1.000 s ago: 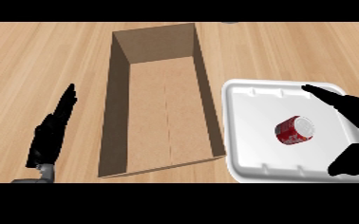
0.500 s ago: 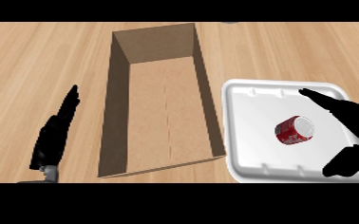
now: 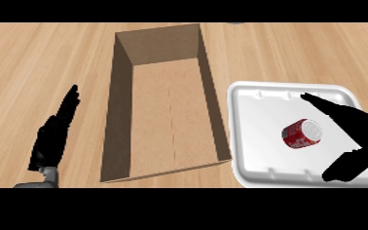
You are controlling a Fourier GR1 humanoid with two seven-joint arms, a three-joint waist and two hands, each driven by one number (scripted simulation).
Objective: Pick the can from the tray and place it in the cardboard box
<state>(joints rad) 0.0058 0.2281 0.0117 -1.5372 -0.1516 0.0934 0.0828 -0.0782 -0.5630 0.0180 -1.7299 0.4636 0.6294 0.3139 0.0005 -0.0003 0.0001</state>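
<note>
A red can [image 3: 303,133] with a silver top stands upright in the white tray [image 3: 255,107] at the right. My right hand [image 3: 350,126] hovers over the tray's right part, open, with fingers stretched past the can's far side and the thumb below it; the can stands in the gap, not held. The open cardboard box [image 3: 165,112] stands left of the tray, with nothing inside. My left hand [image 3: 54,136] rests open at the lower left, fingers up, left of the box.
The wooden counter [image 3: 50,58] spreads around box and tray. A small dark object [image 3: 237,23] shows at the far edge.
The right hand has crept slightly left, toward the can. The left hand has hardly moved. Can, tray and box have not moved.
</note>
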